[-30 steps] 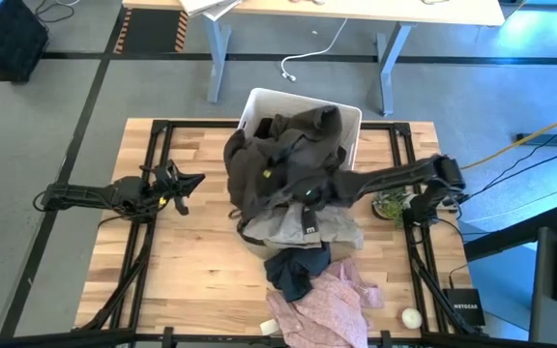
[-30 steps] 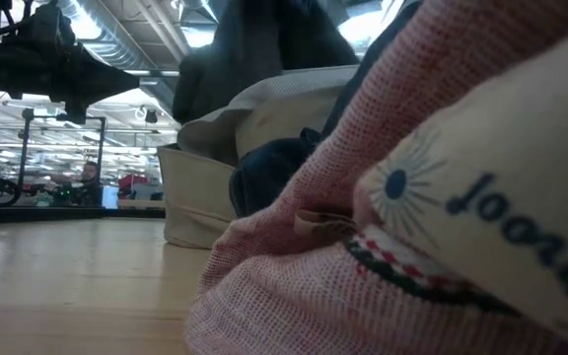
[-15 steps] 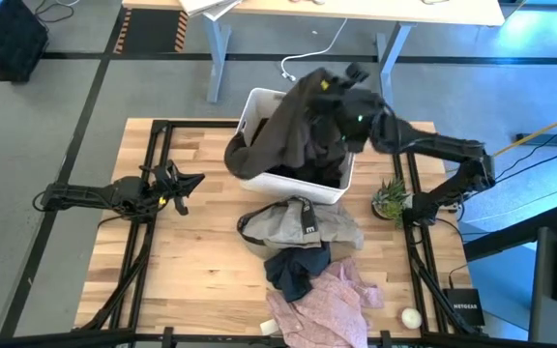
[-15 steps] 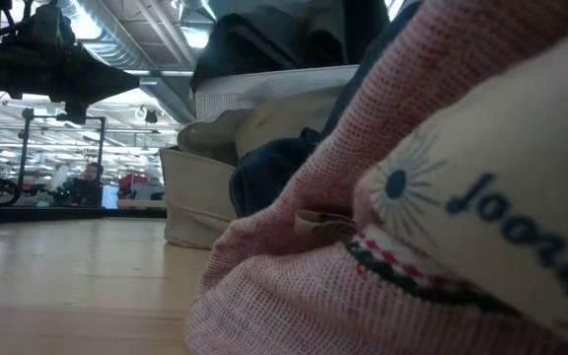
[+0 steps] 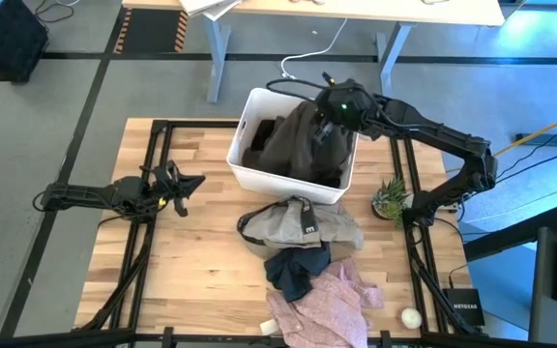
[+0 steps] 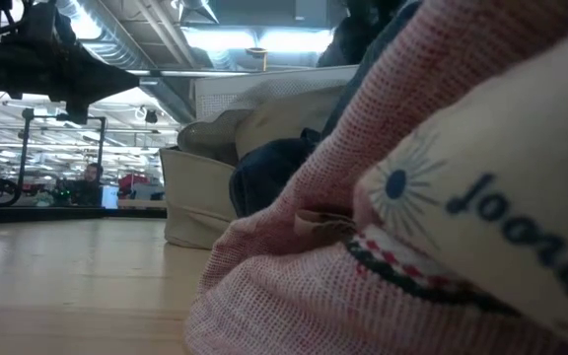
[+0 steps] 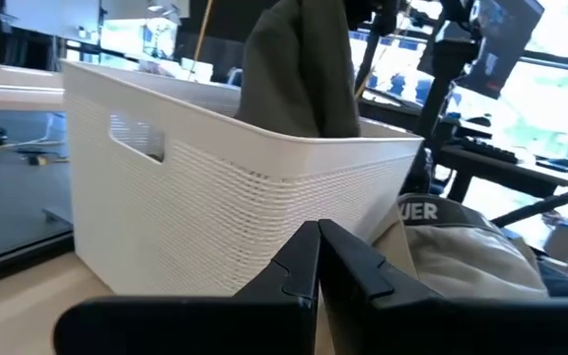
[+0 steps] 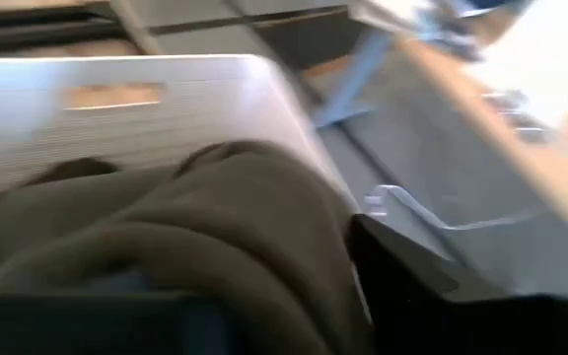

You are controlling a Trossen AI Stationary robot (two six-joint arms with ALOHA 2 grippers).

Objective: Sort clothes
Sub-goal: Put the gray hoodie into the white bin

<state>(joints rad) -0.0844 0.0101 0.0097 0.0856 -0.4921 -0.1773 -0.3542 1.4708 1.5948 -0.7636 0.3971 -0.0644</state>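
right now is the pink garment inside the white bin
No, the pink garment lies on the table's near edge, apart from the white bin, which holds the olive-green garment.

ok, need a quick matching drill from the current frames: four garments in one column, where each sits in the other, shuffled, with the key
Things:
1. olive-green garment
2. grey-beige garment
3. dark navy garment
4. pale pink garment

Places:
A. at the table's near edge, nearest the low camera
B. on the table just in front of the white bin
C. hanging into the white bin from the right gripper
D. on the table between the grey-beige and the pale pink ones

Pairs: 1-C, 2-B, 3-D, 4-A
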